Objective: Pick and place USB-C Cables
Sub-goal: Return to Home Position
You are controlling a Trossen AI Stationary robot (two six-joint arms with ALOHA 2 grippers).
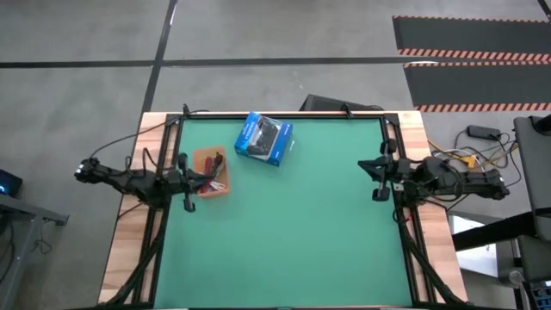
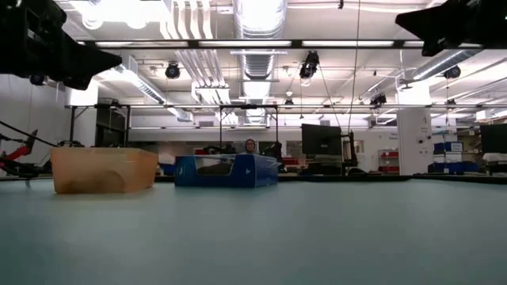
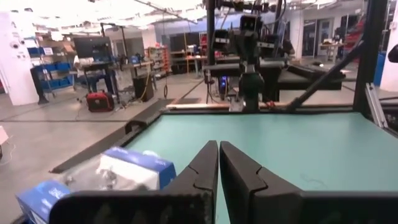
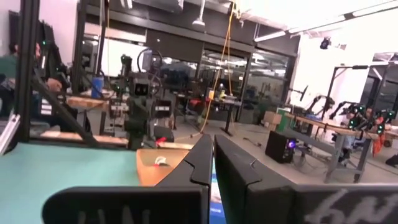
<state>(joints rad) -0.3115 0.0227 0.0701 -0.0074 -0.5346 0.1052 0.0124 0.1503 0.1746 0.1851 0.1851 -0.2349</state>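
Both limbs are built alike: the slender matte-black jointed left arm (image 1: 129,178) and its twin, the slender matte-black jointed right arm (image 1: 448,178), are each a chain of narrow links thickening at the joints. Thin black cables (image 1: 116,145) loop loosely off the left one. The black two-finger left gripper (image 3: 219,144) has smooth wedge-shaped fingers (image 3: 199,168) that taper to blunt tips from a broad, flat black crossbar (image 3: 124,208). The black two-finger right gripper (image 4: 213,138) matches it (its crossbar carries faint grey slanted lettering (image 4: 339,205), too blurred to read).
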